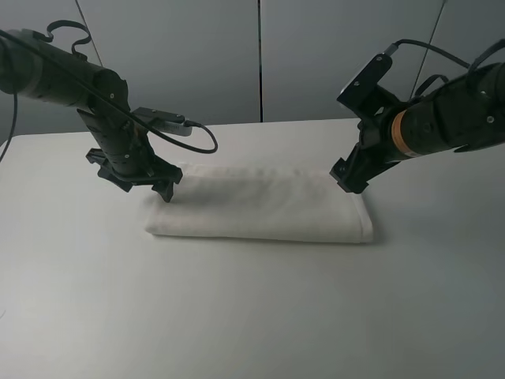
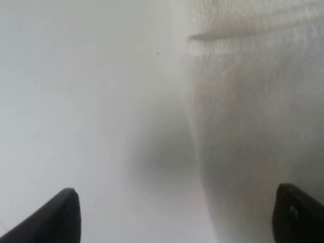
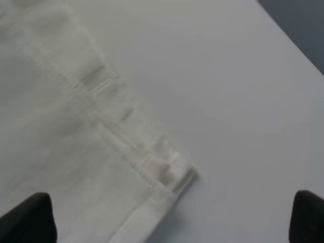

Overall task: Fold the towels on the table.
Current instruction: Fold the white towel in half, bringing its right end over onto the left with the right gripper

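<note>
The white towel (image 1: 260, 207) lies folded into a long band on the white table (image 1: 252, 316). My left gripper (image 1: 164, 188) hovers over the towel's far left corner, open and empty; in the left wrist view its dark fingertips (image 2: 61, 215) straddle the towel's edge (image 2: 253, 126). My right gripper (image 1: 347, 180) hovers over the towel's far right corner, open and empty; the right wrist view shows the towel's hemmed corner with the border stripe (image 3: 152, 167) between the fingertips (image 3: 28, 217). The label is out of view.
A grey panelled wall (image 1: 260, 55) stands behind the table's far edge. Black cables (image 1: 197, 134) hang from the left arm above the table.
</note>
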`<state>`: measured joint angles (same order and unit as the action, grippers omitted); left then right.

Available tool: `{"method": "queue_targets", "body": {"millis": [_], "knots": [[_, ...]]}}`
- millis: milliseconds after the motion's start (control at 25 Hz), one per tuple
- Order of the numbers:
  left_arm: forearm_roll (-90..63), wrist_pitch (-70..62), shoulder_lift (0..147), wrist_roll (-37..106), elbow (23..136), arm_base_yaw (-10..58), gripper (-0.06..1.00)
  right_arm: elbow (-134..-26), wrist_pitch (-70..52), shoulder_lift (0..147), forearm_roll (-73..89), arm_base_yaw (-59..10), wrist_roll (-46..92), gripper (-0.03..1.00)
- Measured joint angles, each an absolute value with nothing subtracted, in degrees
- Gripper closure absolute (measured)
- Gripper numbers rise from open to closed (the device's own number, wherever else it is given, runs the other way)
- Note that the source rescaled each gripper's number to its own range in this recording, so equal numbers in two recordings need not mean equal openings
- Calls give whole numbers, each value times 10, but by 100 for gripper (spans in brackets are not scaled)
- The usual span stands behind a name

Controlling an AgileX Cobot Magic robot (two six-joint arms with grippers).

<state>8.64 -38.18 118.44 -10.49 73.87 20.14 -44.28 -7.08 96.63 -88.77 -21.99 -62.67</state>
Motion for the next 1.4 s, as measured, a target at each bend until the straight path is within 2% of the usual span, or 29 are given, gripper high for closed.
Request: {"method": "queue_targets", "body": {"millis": [80,320,400,600,800,960,1400], "knots": [[86,-382,1184,-105,739,201,-2,-457,-101,966,-765,-224,-557,-3],[86,-378,1184,-104,739,201,-2,-580,-327,974,-299,-245,-122,0],[86,-378,1184,-104,739,201,-2,-624,-375,975,-194,-246,-64,0],[86,-378,1192,-104,739,201,-2,-685,-449,975,-113,-233,-104,0],[85,-378,1213,-104,740,201,-2,-689,-514,985,-52,-192,-134,0],[84,-378,1213,-104,743,200,-2,-700,-565,1026,-37,-189,-133,0],[84,-378,1213,-99,743,200,-2,-746,-560,1111,-10,-189,-143,0]]}}
